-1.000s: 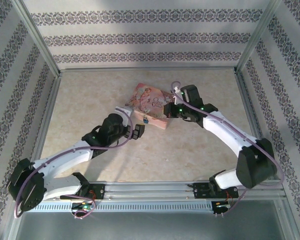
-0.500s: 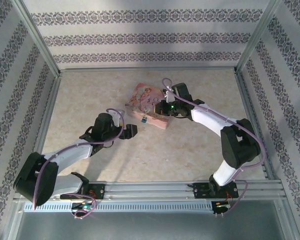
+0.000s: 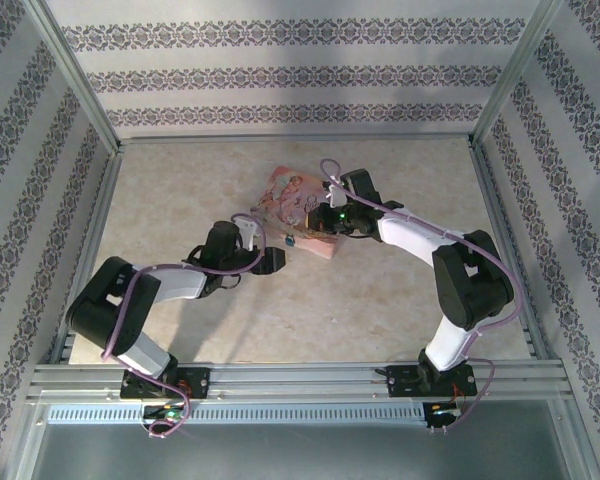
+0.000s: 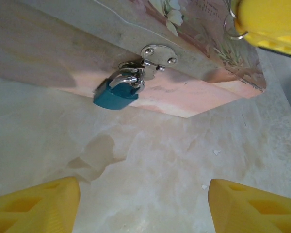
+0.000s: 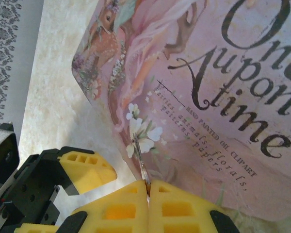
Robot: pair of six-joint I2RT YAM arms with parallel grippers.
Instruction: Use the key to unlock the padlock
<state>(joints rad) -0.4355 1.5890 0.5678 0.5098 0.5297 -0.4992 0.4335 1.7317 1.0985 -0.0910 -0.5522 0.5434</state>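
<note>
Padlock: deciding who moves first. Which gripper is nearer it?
Left, narrowly: left gripper faces the padlock squarely, jaws open; right gripper, holding the key, is over the box lid, off to its side.

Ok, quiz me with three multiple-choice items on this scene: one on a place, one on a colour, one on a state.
1. Where is the padlock?
A) hanging from the metal clasp on the side of the pink box
B) lying flat on the box's lid
C) tucked inside the box

2. What colour is the padlock's body?
A) red
B) teal
C) black

3. How is the left pincer?
A) shut on the padlock
B) shut on nothing
C) open

Answers:
1 A, since its shackle passes through the clasp.
2 B, since the left wrist view shows a teal body with a silvery shackle.
3 C, since its yellow fingers stand wide apart, short of the padlock.
</note>
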